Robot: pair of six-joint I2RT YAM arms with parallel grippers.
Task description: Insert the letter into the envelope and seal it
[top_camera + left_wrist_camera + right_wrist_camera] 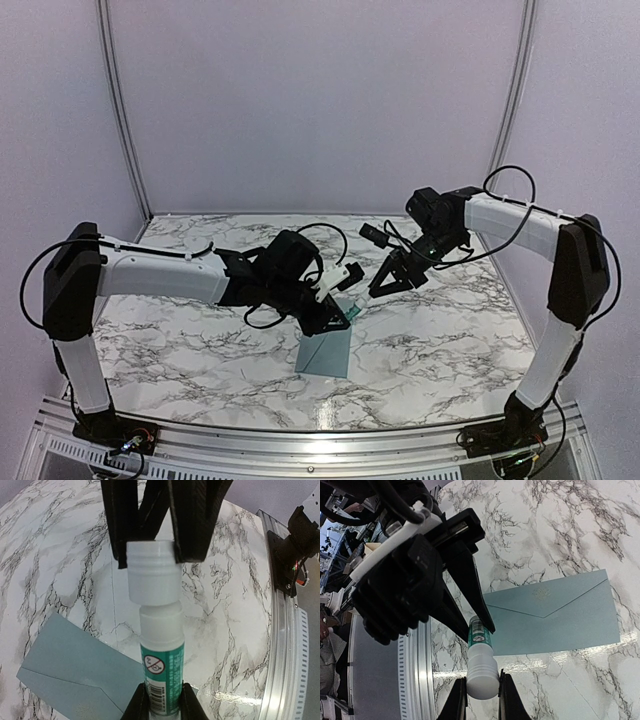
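Look across your marble table (180, 340) from the left: nothing sits on its left half, only the veined top and the aluminium rail (300, 445) at the near edge. Your left arm reaches from its base up and inward, forearm level, wrist bent down over the table's middle. The left gripper (340, 312) is clenched on the green-labelled body of a white glue stick (159, 645); in the right wrist view you see its dark fingers (470, 580) pinching the tube's labelled end.

The tube hangs in the air between the two grippers, directly above the envelope (325, 352), so it and both sets of fingers partly block your overhead sight of the paper's far corner.

The envelope lies flat on the marble at the centre, just in front of the grippers. It is slate blue-grey, its flap folded down to a point, with a faint embossed mark near the flap's top edge. You cannot see the letter in any view.

On the right, your right arm arches over from its base, elbow high, wrist angled down toward the centre. The right gripper (385, 283) is clenched on the tube's white cap end (152, 570).
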